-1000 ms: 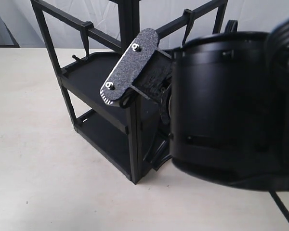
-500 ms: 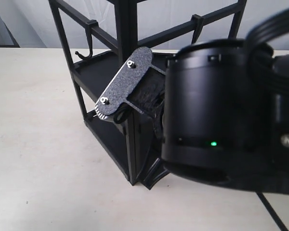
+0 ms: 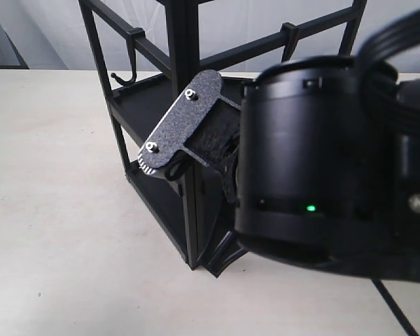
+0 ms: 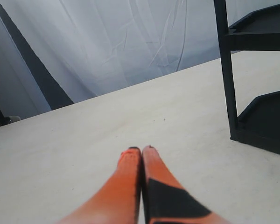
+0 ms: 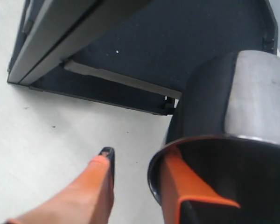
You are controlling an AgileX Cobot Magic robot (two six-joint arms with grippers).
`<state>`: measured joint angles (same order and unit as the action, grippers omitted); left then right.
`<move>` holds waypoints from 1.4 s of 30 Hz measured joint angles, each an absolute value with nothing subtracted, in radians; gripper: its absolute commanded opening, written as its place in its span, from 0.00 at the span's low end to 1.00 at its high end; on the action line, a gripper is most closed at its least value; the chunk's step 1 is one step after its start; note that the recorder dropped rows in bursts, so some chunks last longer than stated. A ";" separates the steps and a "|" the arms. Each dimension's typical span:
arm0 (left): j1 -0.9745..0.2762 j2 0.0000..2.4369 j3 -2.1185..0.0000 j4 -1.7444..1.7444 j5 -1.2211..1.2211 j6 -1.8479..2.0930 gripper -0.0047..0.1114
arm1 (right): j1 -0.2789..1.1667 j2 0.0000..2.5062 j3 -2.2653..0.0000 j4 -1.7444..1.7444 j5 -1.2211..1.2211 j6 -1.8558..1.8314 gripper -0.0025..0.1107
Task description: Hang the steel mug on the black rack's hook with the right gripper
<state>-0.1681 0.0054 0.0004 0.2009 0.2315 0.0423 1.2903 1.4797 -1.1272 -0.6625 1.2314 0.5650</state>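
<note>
Mug let go, hanging on the rack.
Your right gripper jaws are open around the steel mug rim beside the black rack.

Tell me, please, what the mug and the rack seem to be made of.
The mug looks like brushed steel: grey, shiny, with dark reflections. The rack seems painted metal, matte black, judging by its thin straight bars; plastic cannot be excluded.

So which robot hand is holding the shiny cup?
Neither; the right gripper has let go of it. One orange finger is inside the steel mug; the left gripper is pinched shut and empty.
</note>
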 measured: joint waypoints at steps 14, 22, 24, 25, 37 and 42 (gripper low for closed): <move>-0.168 0.005 0.000 0.201 0.231 0.042 0.05 | 1.290 1.480 -1.127 -0.642 1.229 0.572 0.42; -0.168 0.005 0.000 0.201 0.231 0.042 0.05 | 1.290 1.480 -1.127 -0.642 1.229 0.595 0.42; -0.168 0.005 0.000 0.201 0.231 0.042 0.05 | 1.290 1.480 -1.127 -0.642 1.229 0.597 0.42; -0.168 0.005 0.000 0.201 0.231 0.042 0.05 | 1.290 1.480 -1.127 -0.642 1.229 0.600 0.42; -0.168 0.005 0.000 0.203 0.231 0.042 0.05 | 1.293 1.430 -1.127 -0.615 1.226 0.658 0.42; -0.168 0.005 0.000 0.203 0.231 0.042 0.05 | 1.293 1.430 -1.127 -0.615 1.226 0.662 0.42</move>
<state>-0.1681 0.0054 0.0004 0.2026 0.2315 0.0423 1.2926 1.4300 -1.1272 -0.6151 1.2260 0.6619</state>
